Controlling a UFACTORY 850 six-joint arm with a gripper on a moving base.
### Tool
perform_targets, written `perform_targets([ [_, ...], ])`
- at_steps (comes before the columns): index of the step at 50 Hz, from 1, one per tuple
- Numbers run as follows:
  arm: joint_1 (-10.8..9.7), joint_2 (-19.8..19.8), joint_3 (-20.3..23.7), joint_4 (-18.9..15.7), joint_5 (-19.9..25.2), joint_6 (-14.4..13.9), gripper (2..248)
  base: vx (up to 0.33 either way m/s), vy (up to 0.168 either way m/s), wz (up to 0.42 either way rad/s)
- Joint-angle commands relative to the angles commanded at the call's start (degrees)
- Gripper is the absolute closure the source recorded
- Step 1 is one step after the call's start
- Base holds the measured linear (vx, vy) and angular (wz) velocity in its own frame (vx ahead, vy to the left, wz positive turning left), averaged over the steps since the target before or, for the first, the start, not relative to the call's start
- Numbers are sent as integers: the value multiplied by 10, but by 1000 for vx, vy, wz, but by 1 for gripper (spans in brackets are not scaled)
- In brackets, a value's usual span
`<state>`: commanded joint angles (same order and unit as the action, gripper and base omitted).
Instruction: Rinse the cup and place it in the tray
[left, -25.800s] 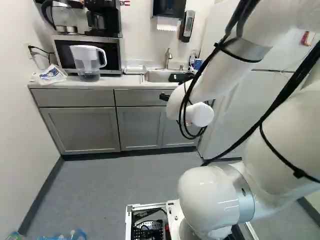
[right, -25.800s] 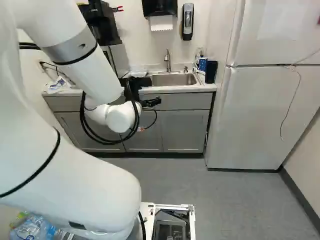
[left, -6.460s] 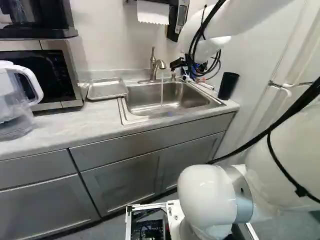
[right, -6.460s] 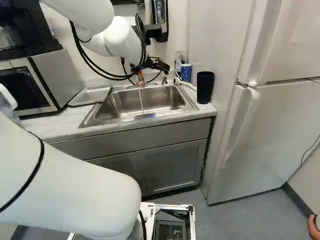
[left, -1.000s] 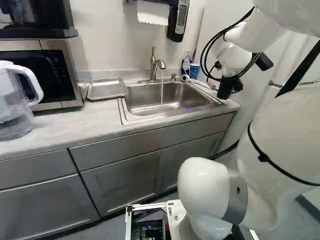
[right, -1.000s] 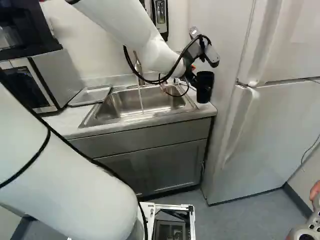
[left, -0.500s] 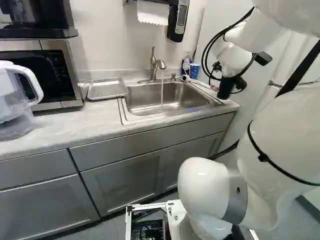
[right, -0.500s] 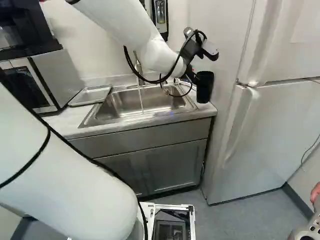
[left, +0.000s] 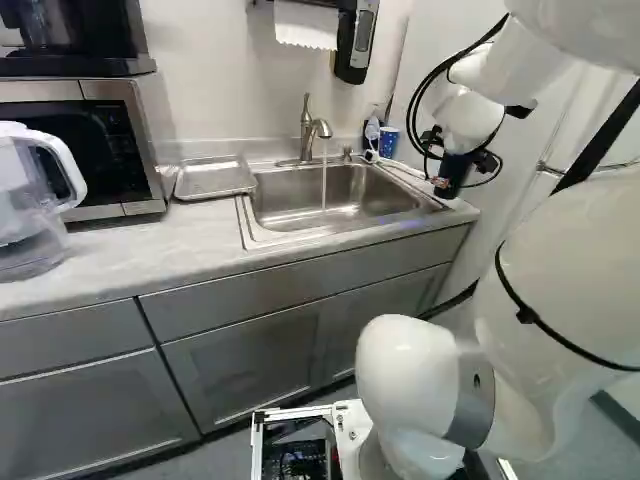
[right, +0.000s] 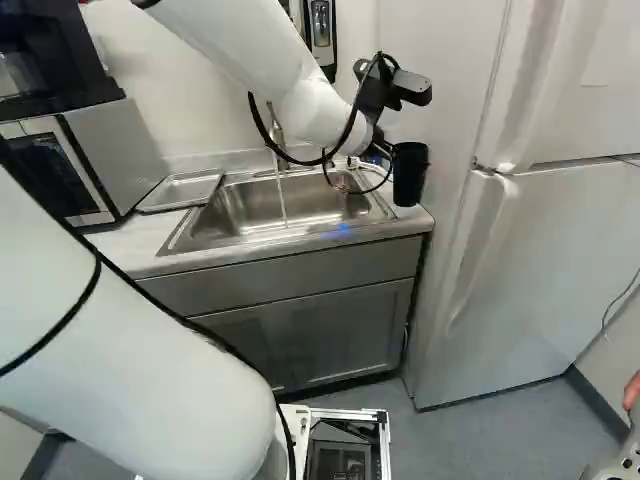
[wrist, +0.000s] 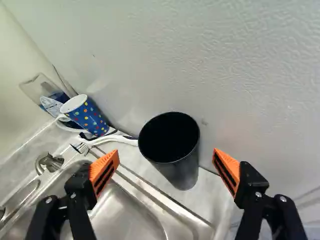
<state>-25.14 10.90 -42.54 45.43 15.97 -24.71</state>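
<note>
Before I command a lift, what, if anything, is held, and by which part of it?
Nothing is held. The end effector is open; the black cup stands ungripped on the counter ahead of it.

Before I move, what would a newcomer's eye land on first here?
The tall black cup, upright on the counter beside the sink, ahead of the open gripper. Next, water running from the faucet into the sink. Then the dotted blue mug, back near the wall.

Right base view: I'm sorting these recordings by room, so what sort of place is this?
Probably a kitchenette or break room: it has a sink with water running from its faucet, a microwave and a refrigerator.
</note>
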Motion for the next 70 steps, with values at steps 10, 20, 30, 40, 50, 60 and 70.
perform_targets([
  [10,0,0,0,1,0,0,3,0,0,0],
  [20,5,3,3,8,0,0,3,0,0,0],
  [30,20,3,2,29,0,0,3,0,0,0],
  [40,34,-5,-4,58,0,0,3,0,0,0],
  [50,34,-13,-2,88,0,0,3,0,0,0],
  [60,34,-24,2,119,0,0,3,0,0,0],
  [70,34,-35,4,149,4,0,3,0,0,0],
])
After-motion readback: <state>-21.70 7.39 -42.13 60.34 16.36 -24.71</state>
